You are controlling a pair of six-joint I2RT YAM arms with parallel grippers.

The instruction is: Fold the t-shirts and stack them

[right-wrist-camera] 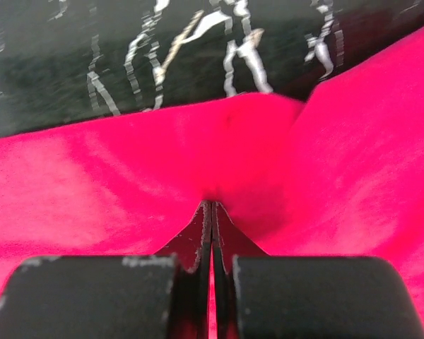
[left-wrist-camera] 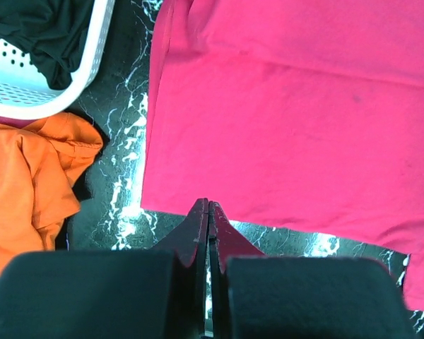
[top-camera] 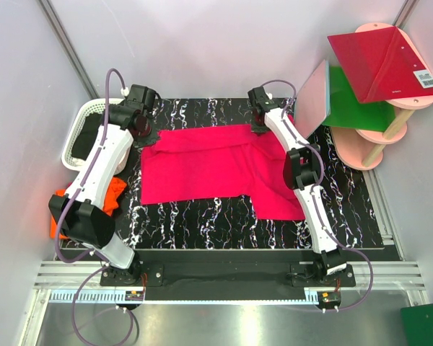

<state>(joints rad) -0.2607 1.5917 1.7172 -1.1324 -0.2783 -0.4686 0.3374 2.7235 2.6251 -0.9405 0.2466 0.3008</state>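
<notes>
A hot pink t-shirt (top-camera: 202, 166) (left-wrist-camera: 283, 106) (right-wrist-camera: 92, 176) lies spread on the black marbled mat (top-camera: 202, 223), one part reaching toward the near right. My right gripper (top-camera: 260, 126) (right-wrist-camera: 210, 203) sits low at the shirt's far right edge, shut on the pink cloth, which puckers around its tips. My left gripper (top-camera: 144, 135) (left-wrist-camera: 208, 203) hangs above the shirt's far left corner, shut with nothing in it. A crumpled orange t-shirt (top-camera: 114, 193) (left-wrist-camera: 28, 176) lies on the mat's left side, partly under the left arm.
A white basket (top-camera: 83, 126) (left-wrist-camera: 28, 99) with black cloth (left-wrist-camera: 42, 28) in it stands at the far left. At the far right, stiff red (top-camera: 382, 61) and green (top-camera: 353, 108) panels rest on a pink tiered stand. Grey walls close in both sides.
</notes>
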